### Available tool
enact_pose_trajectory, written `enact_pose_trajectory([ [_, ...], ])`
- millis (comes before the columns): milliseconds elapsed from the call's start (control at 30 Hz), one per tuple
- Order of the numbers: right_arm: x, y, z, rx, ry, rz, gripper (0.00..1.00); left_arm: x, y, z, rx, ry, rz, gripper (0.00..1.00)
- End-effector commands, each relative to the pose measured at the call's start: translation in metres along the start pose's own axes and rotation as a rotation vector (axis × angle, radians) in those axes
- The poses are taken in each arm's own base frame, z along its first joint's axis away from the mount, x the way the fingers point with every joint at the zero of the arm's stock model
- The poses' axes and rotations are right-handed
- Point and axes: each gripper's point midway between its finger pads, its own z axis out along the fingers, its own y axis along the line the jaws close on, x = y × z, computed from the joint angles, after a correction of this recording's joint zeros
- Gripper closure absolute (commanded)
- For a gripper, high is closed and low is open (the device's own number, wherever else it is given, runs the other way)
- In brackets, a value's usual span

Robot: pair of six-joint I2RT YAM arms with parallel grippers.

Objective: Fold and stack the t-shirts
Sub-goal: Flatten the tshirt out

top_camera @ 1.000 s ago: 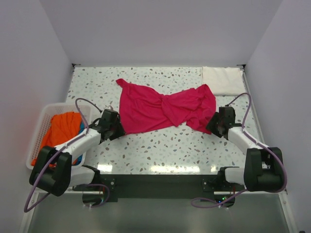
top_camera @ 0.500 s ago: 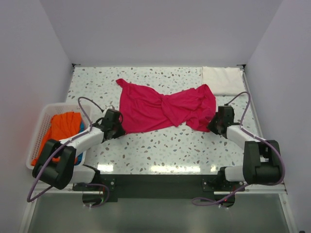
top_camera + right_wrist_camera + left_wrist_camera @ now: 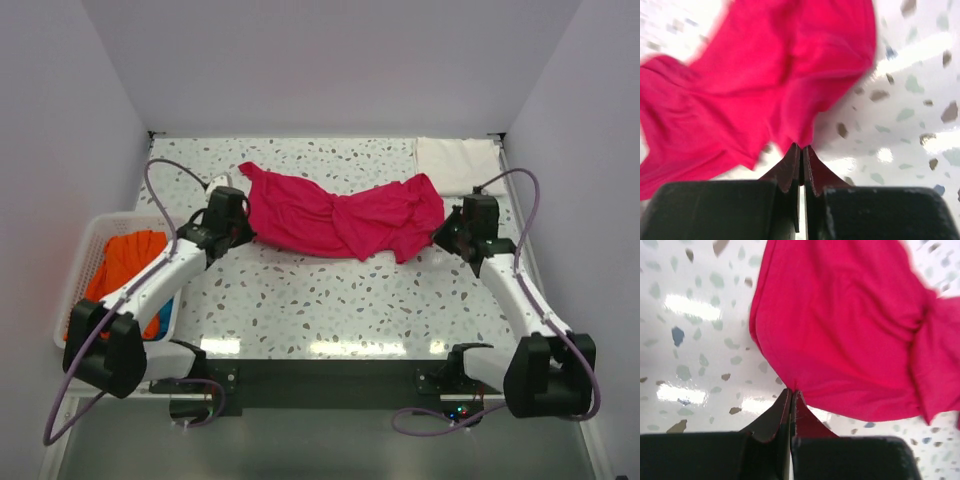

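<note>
Nearest us, the bare stretch of the counter had grown wider. Within the last second both arms had stretched away from their bases and carried the near hem of the magenta shirt toward the far side. At the near left, the orange shirt lay untouched in the basket.

The left tool was clenched on the shirt's left near corner. In its wrist view we saw the two fingers pressed together with pink cloth pinched at their tips. The right tool gripped the right near corner in the same way.

We judged this to be the start of a fold or a straightening pull, with the near edge brought up over the body. The cloth now covered a narrower band from near to far. A twisted bunch remained at its middle, so we thought the shirt was not yet flat enough for a clean fold.

Its long axis ran left to right across the middle of the counter. It was tilted slightly, with a pointed corner reaching toward the far left. We could not tell the collar end from the hem end.

Farthest off, the folded white shirt sat in the far right corner, just beside the magenta shirt's right end.
</note>
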Motion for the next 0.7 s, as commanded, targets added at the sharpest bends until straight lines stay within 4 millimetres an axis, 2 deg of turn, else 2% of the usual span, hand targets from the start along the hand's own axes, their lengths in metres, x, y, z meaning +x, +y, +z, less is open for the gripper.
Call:
enact_pose_trajectory([
  [0, -0.058, 0.047, -0.062, -0.130, -0.149, -0.006, 1.00, -0.078, -0.006, -0.058, 0.028, -0.200, -0.009, 1.00],
  [33, -0.065, 0.052, -0.080, -0.144, -0.173, -0.002, 1.00, -0.087, -0.008, -0.068, 0.047, -0.215, -0.006, 1.00],
  [67, -0.085, 0.066, -0.101, -0.182, -0.227, -0.006, 1.00, -0.105, -0.011, -0.085, 0.064, -0.249, -0.017, 1.00],
  [133, -0.102, 0.075, -0.131, -0.198, -0.284, -0.001, 1.00, -0.133, -0.006, -0.110, 0.080, -0.313, -0.027, 1.00],
  [167, -0.124, 0.089, -0.157, -0.237, -0.352, -0.002, 1.00, -0.157, -0.012, -0.134, 0.105, -0.374, -0.036, 1.00],
  [233, -0.141, 0.095, -0.184, -0.233, -0.410, 0.001, 1.00, -0.179, -0.009, -0.162, 0.096, -0.437, -0.030, 1.00],
  [267, -0.160, 0.107, -0.211, -0.264, -0.472, -0.002, 1.00, -0.198, -0.015, -0.191, 0.116, -0.493, -0.038, 1.00],
  [333, -0.174, 0.109, -0.235, -0.249, -0.519, -0.010, 1.00, -0.217, -0.021, -0.220, 0.143, -0.553, -0.037, 1.00],
  [367, -0.188, 0.119, -0.264, -0.282, -0.579, -0.009, 1.00, -0.233, -0.027, -0.248, 0.176, -0.608, -0.050, 1.00],
  [433, -0.198, 0.127, -0.288, -0.313, -0.625, -0.023, 1.00, -0.246, -0.033, -0.277, 0.215, -0.661, -0.065, 1.00],
  [467, -0.207, 0.135, -0.315, -0.352, -0.679, -0.028, 1.00, -0.258, -0.037, -0.302, 0.248, -0.710, -0.075, 1.00],
  [533, -0.214, 0.142, -0.334, -0.378, -0.720, -0.056, 1.00, -0.267, -0.040, -0.324, 0.272, -0.752, -0.085, 1.00],
  [567, -0.219, 0.148, -0.358, -0.414, -0.760, -0.070, 1.00, -0.273, -0.041, -0.341, 0.291, -0.788, -0.094, 1.00],
  [633, -0.225, 0.152, -0.367, -0.413, -0.774, -0.100, 1.00, -0.278, -0.043, -0.351, 0.302, -0.809, -0.098, 1.00],
  [667, -0.229, 0.156, -0.382, -0.436, -0.808, -0.109, 1.00, -0.283, -0.045, -0.358, 0.311, -0.825, -0.102, 1.00],
])
